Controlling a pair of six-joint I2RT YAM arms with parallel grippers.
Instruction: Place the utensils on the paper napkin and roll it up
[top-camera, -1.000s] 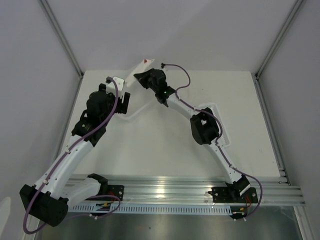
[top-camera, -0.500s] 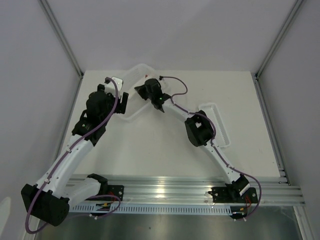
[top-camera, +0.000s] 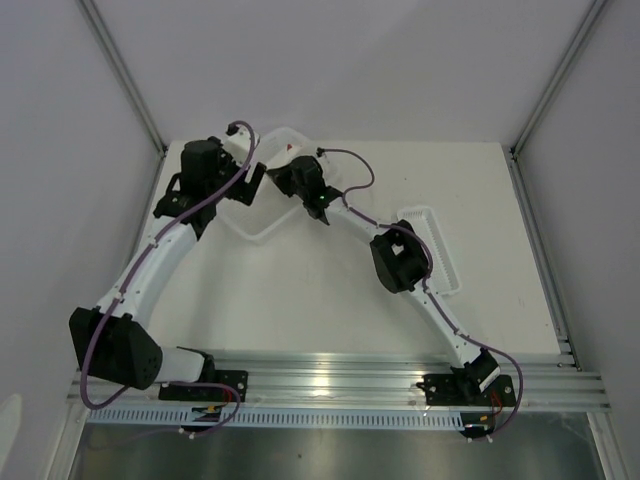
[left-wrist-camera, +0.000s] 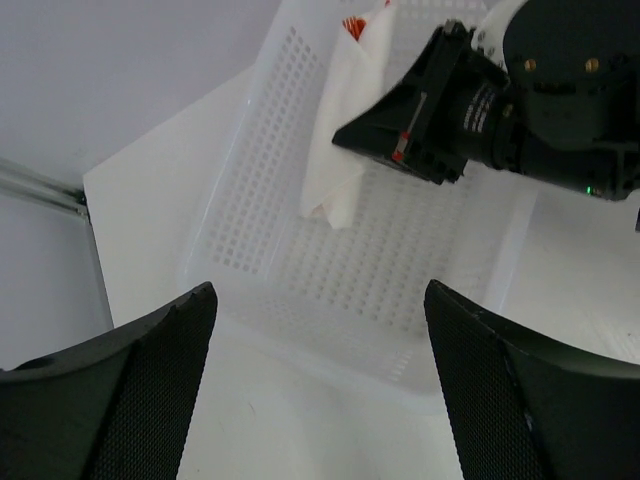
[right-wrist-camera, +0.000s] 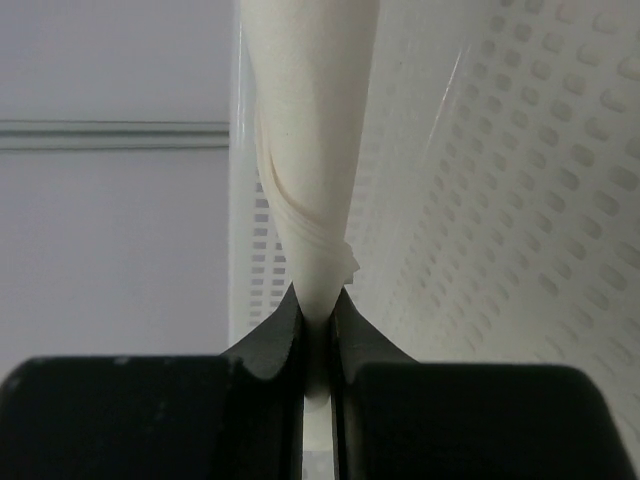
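Note:
The paper napkin (right-wrist-camera: 312, 150) is rolled into a white tube, and my right gripper (right-wrist-camera: 318, 310) is shut on its lower end. In the left wrist view the roll (left-wrist-camera: 340, 140) hangs inside the white mesh basket (left-wrist-camera: 270, 180), with an orange-red utensil tip (left-wrist-camera: 353, 26) showing at its top. From above, my right gripper (top-camera: 283, 172) is over the basket (top-camera: 262, 225) at the table's back left, a red tip (top-camera: 291, 149) just beyond it. My left gripper (left-wrist-camera: 320, 370) is open and empty, above the basket's left side; it also shows in the top view (top-camera: 248, 183).
A narrow white plastic tray (top-camera: 440, 250) lies right of the right arm's elbow. The white table (top-camera: 300, 290) is walled by grey panels left, right and behind. The arm bases sit on the metal rail (top-camera: 330, 385) at the near edge.
My right gripper has lowered the rolled napkin from above the table's back edge into the basket. My left arm has swung back and up toward the basket's left side.

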